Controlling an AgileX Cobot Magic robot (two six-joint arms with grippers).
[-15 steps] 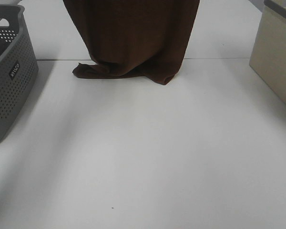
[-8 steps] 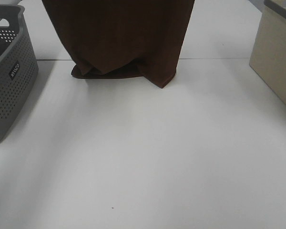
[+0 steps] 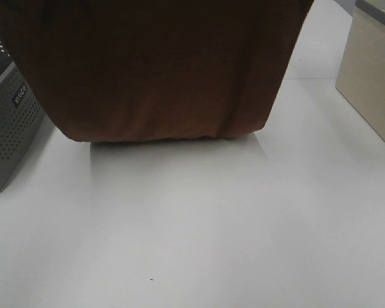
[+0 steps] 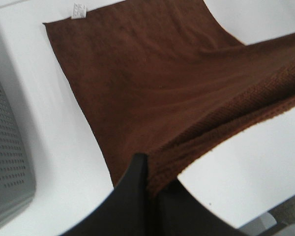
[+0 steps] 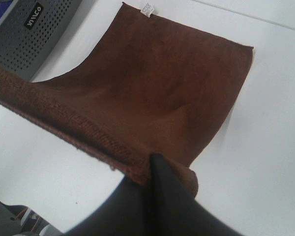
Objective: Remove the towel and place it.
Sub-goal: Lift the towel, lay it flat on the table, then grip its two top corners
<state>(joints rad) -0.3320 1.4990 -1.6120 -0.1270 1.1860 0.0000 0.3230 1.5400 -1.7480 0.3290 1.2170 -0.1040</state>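
exterior high view: the towel [image 3: 160, 70] now fills the whole upper part of the picture. a second ago it hung as a narrower curtain farther back, with its bottom hem bunched on the surface [image 3: 212, 231]. it is now much broader and closer to the camera, and it reaches across in front of the grey basket [image 3: 9, 128] at the left. the bunching is gone from the low edge, which runs as one smooth line.

the wrist views show why. the left pincer [image 4: 146, 164] is clamped shut on one corner of the near edge, and the right pincer [image 5: 151, 164] is closed tight on the other, so the edge stretches between them. the far end, with the white tag [image 4: 78, 10], lies flat on the surface beside the basket, while the near part rises to the two grips.

my reading is that the cloth is clear of the basket and has been drawn forward and spread open. what remains is lowering the held edge and letting go. the beige box [image 3: 372, 77] at the right stands well apart.
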